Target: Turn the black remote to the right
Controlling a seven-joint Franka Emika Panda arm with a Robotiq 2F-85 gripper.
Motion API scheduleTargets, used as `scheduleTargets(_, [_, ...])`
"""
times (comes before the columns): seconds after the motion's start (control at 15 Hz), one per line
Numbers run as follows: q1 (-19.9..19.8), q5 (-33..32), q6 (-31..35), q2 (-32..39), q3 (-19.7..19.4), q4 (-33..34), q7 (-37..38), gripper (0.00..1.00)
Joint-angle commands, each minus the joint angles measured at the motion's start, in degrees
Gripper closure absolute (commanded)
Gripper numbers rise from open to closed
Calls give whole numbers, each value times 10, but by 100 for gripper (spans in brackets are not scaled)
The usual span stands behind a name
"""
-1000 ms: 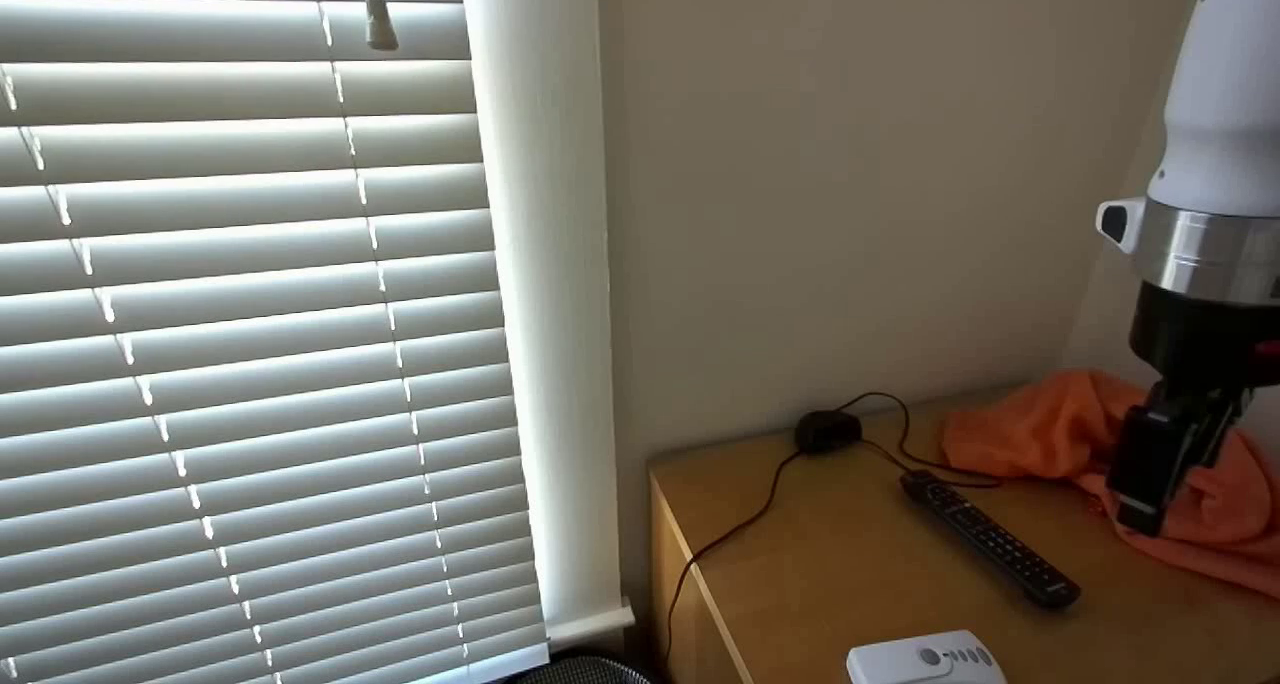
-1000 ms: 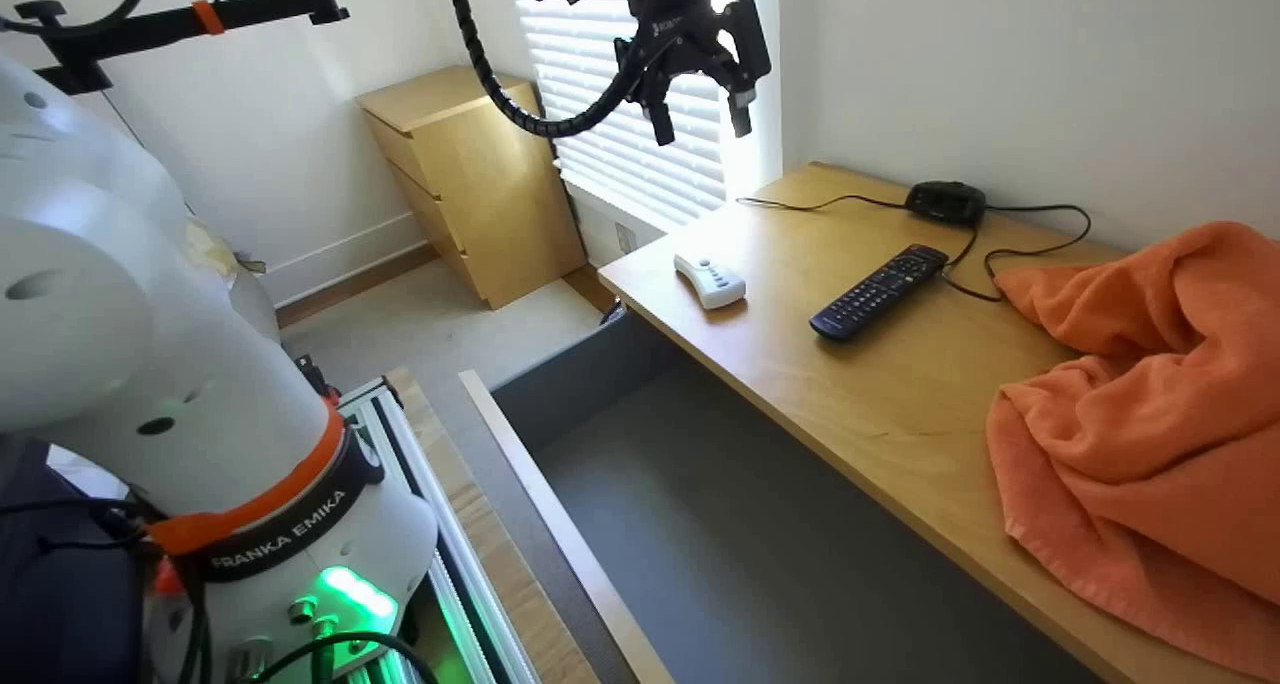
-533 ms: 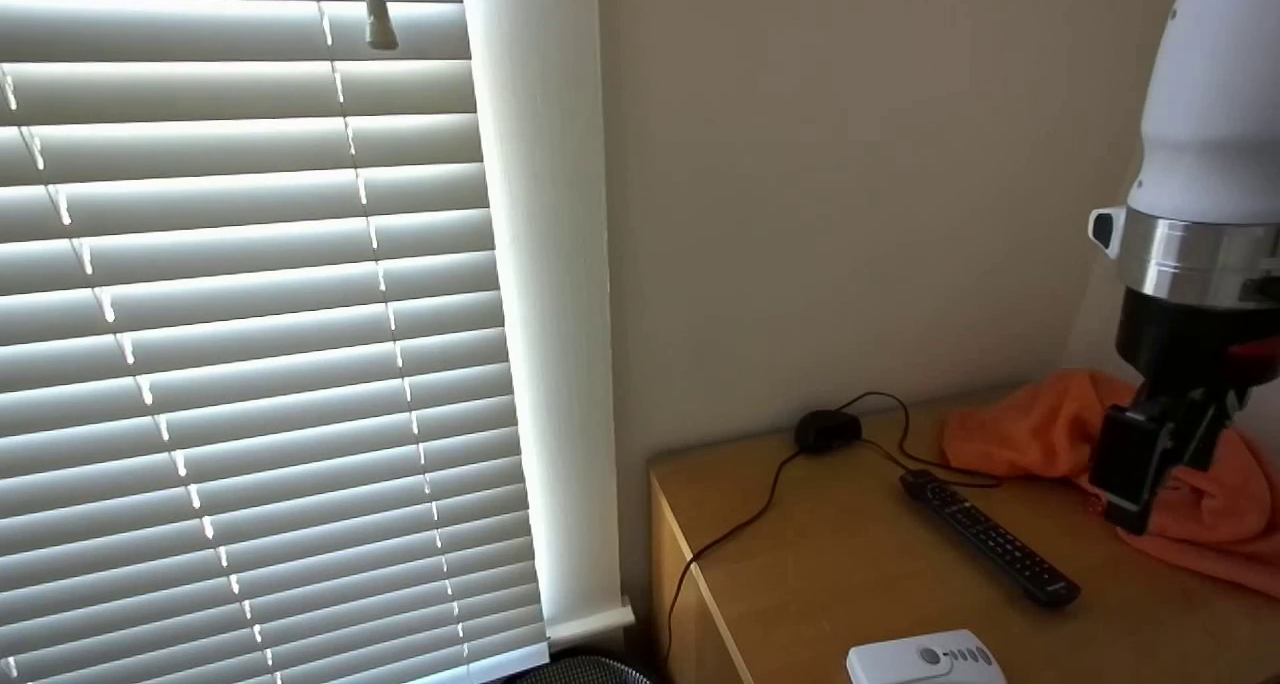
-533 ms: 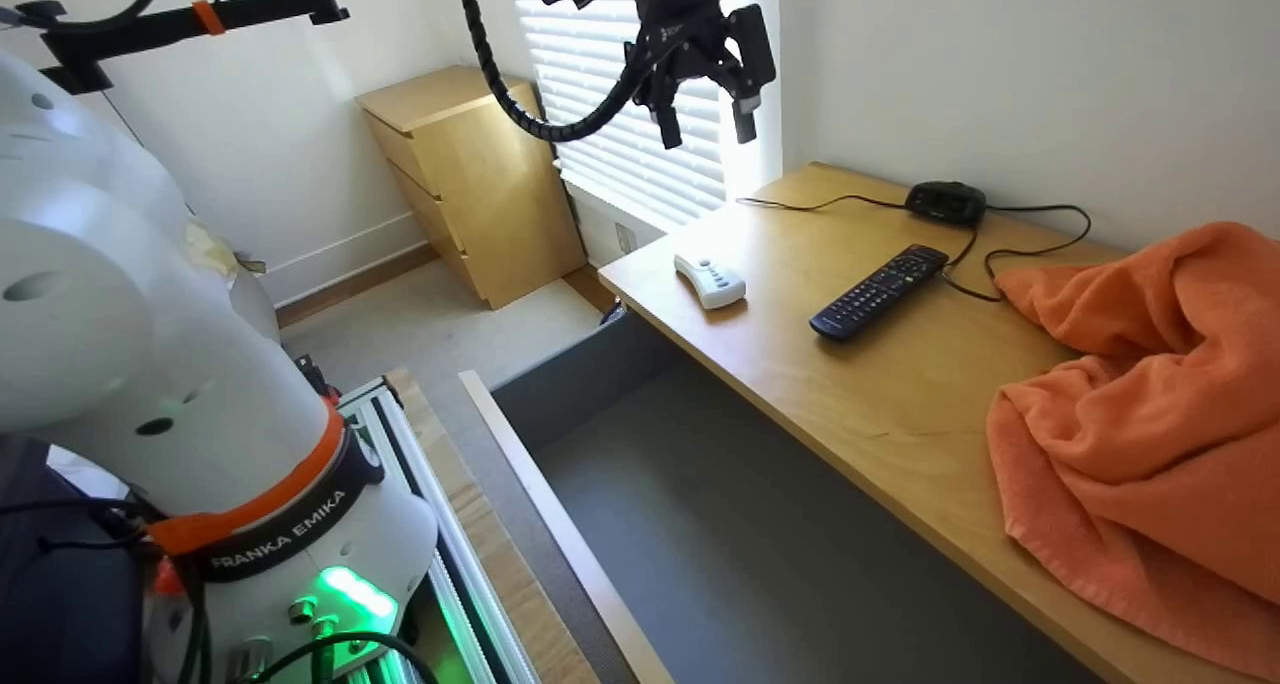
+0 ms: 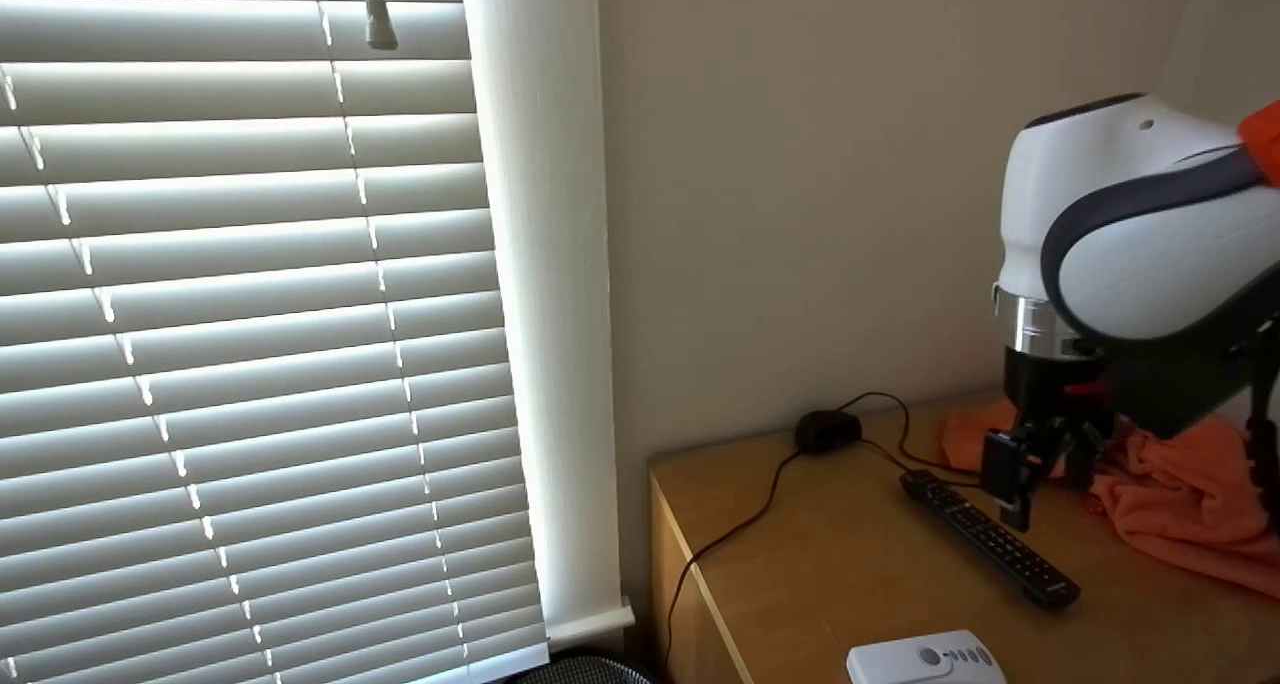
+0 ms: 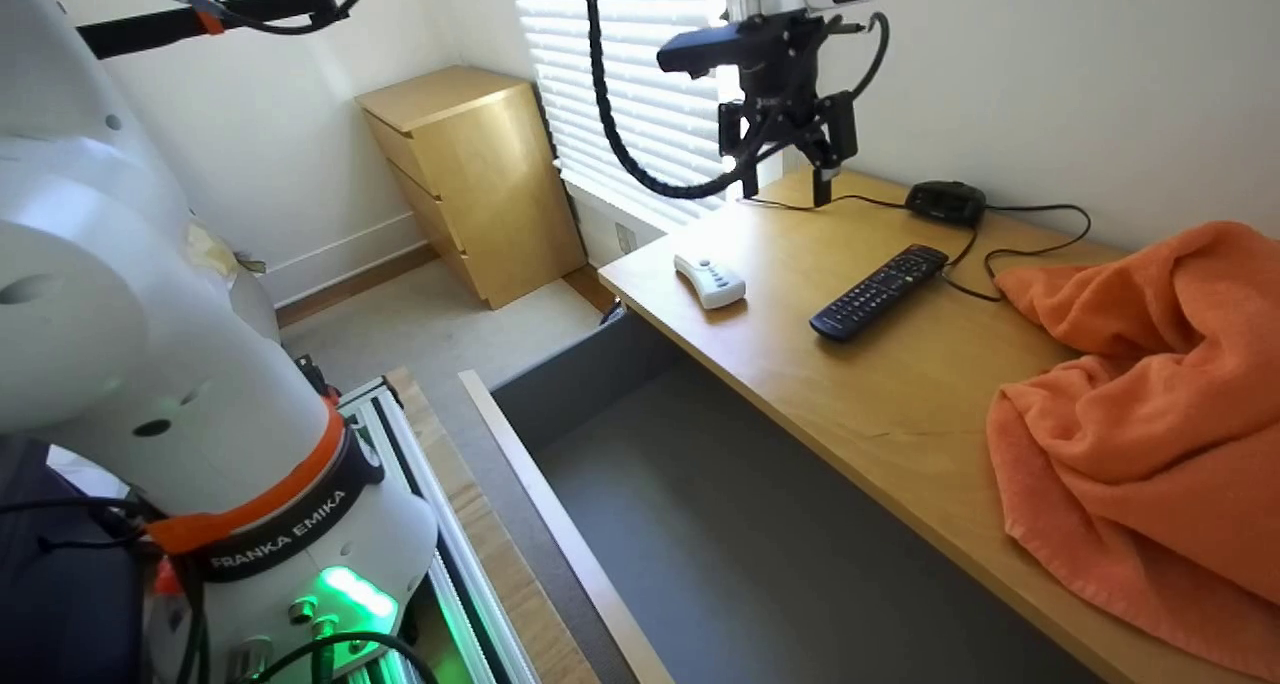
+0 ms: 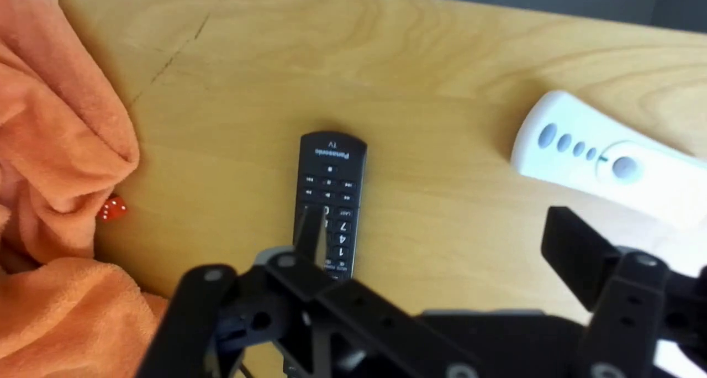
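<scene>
The black remote [image 6: 880,292] lies flat on the wooden top [image 6: 930,394], just where it lay a second ago, so I'd say the turn hasn't begun. What has changed is above it: the gripper [image 6: 786,198] has swung in, seems lower, and hangs straighter, its fingers well apart with nothing between them. I take this for the approach. In the wrist view one finger [image 7: 307,237] cuts across the remote, while the gap gives onto bare wood towards the white remote [image 6: 712,282], so it probably wants a sideways shift before going down. The spread already runs across the remote's narrow width, which should suit a pinch. A thin cable [image 6: 1030,208] from the black puck [image 6: 946,202] runs just beside the remote's end; I can't tell whether they touch, and a turn might drag it. Farther out, the orange cloth [image 6: 1150,434] hasn't stirred, a red die [image 7: 112,208] by its edge.
</scene>
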Motion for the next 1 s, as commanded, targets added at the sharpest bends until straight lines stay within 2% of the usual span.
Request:
scheduleTargets(0.0, [-7, 23, 61, 91, -16, 59, 0, 0])
scheduleTargets(0.07, [-14, 54, 75, 111, -15, 72, -17, 0])
scheduleTargets(0.2, [-23, 96, 90, 149, -17, 101, 1, 0])
scheduleTargets(0.27, [-10, 64, 83, 110, -21, 67, -3, 0])
scheduleTargets(0.93, [-38, 124, 110, 210, -17, 149, -21, 0])
